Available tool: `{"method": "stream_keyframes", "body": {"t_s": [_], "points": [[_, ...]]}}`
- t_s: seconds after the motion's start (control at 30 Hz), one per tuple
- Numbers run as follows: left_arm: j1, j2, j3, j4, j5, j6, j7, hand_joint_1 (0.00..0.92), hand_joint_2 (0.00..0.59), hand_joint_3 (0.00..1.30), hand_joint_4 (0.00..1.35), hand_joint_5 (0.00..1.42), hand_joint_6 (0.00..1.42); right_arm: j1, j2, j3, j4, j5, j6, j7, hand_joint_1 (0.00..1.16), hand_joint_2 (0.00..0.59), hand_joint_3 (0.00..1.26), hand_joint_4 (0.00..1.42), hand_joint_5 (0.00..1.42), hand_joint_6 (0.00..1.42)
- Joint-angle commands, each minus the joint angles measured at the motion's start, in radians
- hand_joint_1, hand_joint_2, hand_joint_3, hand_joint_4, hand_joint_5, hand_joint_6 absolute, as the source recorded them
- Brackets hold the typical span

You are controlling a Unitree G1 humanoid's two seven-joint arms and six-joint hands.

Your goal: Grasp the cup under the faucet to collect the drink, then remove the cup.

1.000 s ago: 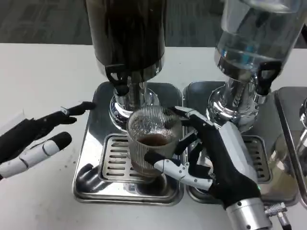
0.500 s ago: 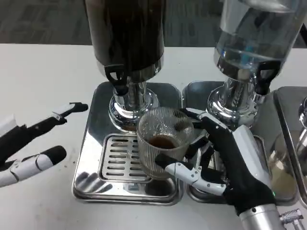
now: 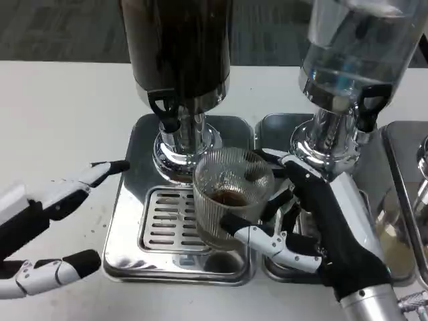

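A ribbed clear glass cup (image 3: 231, 198) with a little dark drink in its bottom is gripped by my right hand (image 3: 319, 224), whose fingers wrap its right side and front. The cup sits over the right edge of the left drip tray (image 3: 175, 227), just right of and below the black faucet (image 3: 164, 111) of the dark drink dispenser (image 3: 176, 47). At the lower left, my left hand (image 3: 43, 221) hovers over the table with fingers spread and nothing in it.
A second dispenser (image 3: 348, 60) holding clear liquid stands at the right on its own steel drip tray (image 3: 364, 214). Another steel tray edge (image 3: 408, 180) shows at the far right. White table surface (image 3: 60, 120) lies to the left.
My right hand has carried the cup rightward, out from under the faucet toward the tray's right edge. My left hand has drawn back and down toward the lower left.
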Motion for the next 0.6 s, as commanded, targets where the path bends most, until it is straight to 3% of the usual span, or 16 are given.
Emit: {"method": "stream_keyframes", "body": {"t_s": [0.03,0.6], "points": [[0.029,0.025,0.006,-0.034,0.014,-0.034,0.024,0.0,0.205,0.0,0.0,0.0,0.01,0.017,-0.004,-0.011,-0.066,0.026,-0.031,0.012,0.6,0.317,0.51,0.59,0.79,1.07],[0.116,0.033,-0.012,-0.114,0.063,-0.125,0.055,0.0,0.194,0.0,0.0,0.0,0.01,0.082,-0.025,-0.044,-0.144,0.064,-0.044,0.05,0.61,0.321,0.53,0.6,0.79,1.09]]}}
